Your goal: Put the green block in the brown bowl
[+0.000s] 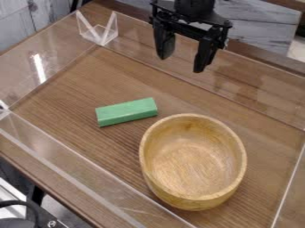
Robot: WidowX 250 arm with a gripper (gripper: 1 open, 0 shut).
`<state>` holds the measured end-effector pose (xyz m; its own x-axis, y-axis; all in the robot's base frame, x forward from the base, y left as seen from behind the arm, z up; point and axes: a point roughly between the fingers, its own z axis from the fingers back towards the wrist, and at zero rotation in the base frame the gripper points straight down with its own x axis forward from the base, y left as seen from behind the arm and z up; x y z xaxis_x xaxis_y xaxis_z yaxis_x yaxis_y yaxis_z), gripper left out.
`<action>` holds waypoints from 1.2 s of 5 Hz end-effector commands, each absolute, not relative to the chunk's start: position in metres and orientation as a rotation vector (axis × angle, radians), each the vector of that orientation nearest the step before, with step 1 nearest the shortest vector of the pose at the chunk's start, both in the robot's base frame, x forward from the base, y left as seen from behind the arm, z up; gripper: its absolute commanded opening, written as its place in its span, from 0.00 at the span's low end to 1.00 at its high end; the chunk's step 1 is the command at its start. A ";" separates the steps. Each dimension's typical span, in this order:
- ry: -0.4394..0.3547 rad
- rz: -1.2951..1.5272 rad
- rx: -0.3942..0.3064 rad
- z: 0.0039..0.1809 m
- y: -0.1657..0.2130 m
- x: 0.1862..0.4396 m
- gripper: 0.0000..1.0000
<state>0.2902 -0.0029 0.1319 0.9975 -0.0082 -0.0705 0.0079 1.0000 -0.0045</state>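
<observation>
1. Where the clear plastic wall (71, 169) runs along the nearest edge, it fences in a wooden table (107, 76) with a dark brown grain.
2. Just behind that wall, on the right, sits the brown bowl (193, 161), round, light wood, thick-rimmed and upright; its shallow hollow holds nothing.
3. Left of the bowl and a little farther back lies the green block (127, 111), a flat bright green bar resting on the table, its long side slanting up toward the right. It is near the bowl's rim but not touching it.
4. Farther back, above the table and well apart from the block, hangs the black gripper (188, 49), pointing down. Its two fingers (160, 44) stand wide apart with nothing between them, and they touch neither block nor bowl.
5. At the far left corner, a clear plastic bracket (98, 28) stands where the walls meet.
6. Behind the gripper, a pale marbled surface (268, 22) fills the background.
</observation>
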 end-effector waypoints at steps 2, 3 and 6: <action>0.105 -0.387 0.010 0.100 0.048 0.251 1.00; 0.048 -0.574 0.042 0.090 0.080 0.220 1.00; -0.031 -0.669 0.083 0.093 0.091 0.236 1.00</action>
